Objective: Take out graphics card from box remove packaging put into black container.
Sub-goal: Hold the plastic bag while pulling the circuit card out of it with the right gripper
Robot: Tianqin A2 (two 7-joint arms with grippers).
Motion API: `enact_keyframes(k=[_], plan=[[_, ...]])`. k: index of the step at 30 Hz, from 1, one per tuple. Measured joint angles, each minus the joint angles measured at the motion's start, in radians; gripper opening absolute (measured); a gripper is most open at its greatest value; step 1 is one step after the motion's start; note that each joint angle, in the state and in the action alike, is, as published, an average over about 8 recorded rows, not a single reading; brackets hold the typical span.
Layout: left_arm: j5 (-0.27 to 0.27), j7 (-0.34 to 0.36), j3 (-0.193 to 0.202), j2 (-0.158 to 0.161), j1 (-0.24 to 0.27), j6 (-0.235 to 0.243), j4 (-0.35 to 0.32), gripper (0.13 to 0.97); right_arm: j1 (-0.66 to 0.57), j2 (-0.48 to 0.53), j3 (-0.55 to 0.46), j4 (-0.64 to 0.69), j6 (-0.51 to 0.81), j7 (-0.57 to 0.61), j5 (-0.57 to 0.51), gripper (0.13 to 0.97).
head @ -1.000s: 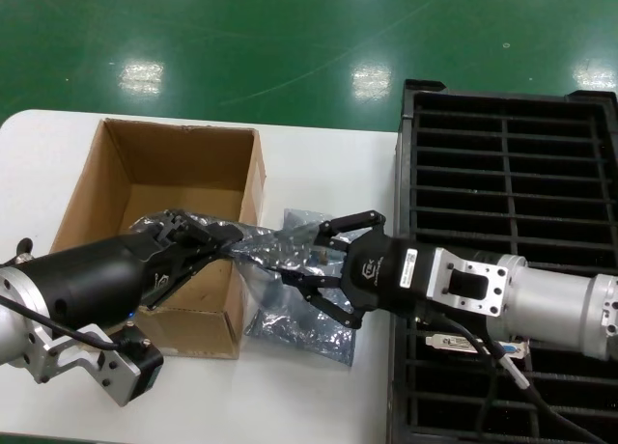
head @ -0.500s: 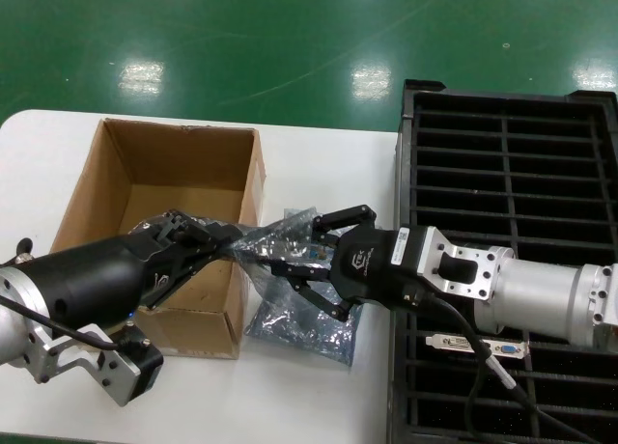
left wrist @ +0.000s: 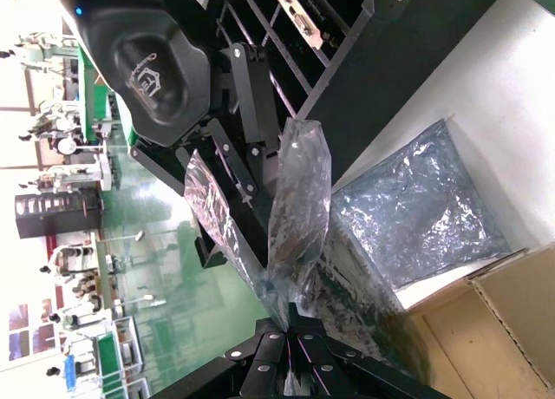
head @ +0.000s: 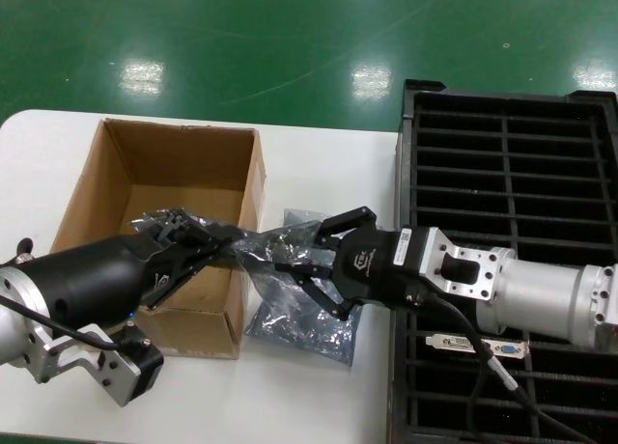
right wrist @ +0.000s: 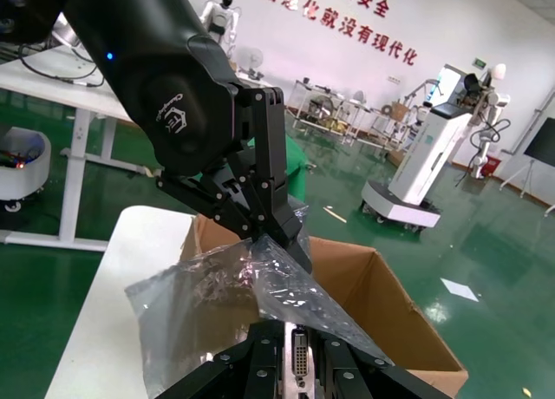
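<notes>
My left gripper (head: 208, 239) is shut on one end of the packaging (head: 259, 246), a crinkly grey bag held above the front right corner of the box (head: 164, 174). My right gripper (head: 294, 259) is shut on the graphics card's silver bracket (right wrist: 299, 351) at the bag's other end. The board itself is hidden inside the bag (right wrist: 217, 286). In the left wrist view my left gripper (left wrist: 297, 328) pinches the bag (left wrist: 299, 199), with the right gripper's fingers (left wrist: 247, 147) behind it. The black container (head: 502, 174) stands at the right.
A second crinkly bag (head: 299, 320) lies flat on the white table (head: 319, 164) under my right gripper, also in the left wrist view (left wrist: 425, 208). Another card's bracket (head: 473, 346) sits in a near slot of the black container. Green floor lies beyond the table.
My right gripper has moved left toward the left gripper and its fingers have tightened slightly on the bracket in the bag. The left gripper has held its place.
</notes>
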State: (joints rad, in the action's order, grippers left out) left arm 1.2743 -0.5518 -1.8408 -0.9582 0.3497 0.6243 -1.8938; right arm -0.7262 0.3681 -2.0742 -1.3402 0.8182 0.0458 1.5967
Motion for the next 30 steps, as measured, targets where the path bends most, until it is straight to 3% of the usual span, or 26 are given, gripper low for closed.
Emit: enact_keyframes(k=[30], plan=[[0.0, 0.0, 0.0, 0.0, 0.0, 0.0, 0.0, 0.139, 0.094, 0.118, 0.081, -0.195, 0.001, 0.025, 0.077, 0.186]])
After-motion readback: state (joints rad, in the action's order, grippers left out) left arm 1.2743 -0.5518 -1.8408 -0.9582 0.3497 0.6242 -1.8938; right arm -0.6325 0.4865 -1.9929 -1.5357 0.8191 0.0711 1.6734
